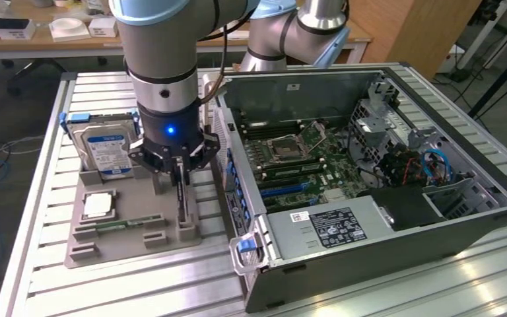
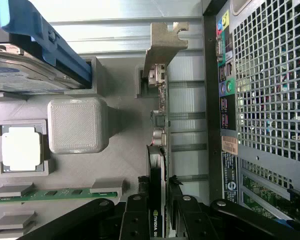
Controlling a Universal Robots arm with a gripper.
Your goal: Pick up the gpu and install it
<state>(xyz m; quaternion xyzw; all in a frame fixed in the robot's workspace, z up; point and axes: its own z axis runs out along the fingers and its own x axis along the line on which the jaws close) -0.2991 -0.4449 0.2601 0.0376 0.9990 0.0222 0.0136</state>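
GPU [image 2: 161,105] stands on edge in the grey holder [image 1: 113,246], along its side toward the exterior view's right, beside the open computer case [image 1: 395,254]. You see the gripper [image 1: 179,177] pinching its top edge, jaws partly closed against both faces.

On the tray [image 1: 113,249], the gpu [image 1: 182,201] stands on edge beside the computer case [image 1: 395,246].

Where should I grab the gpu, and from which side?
By its upper long edge, from straight above, pinching the two flat faces. The gpu stands on edge in the tray's slots, so that edge is the exposed one; keep off the bracket end.
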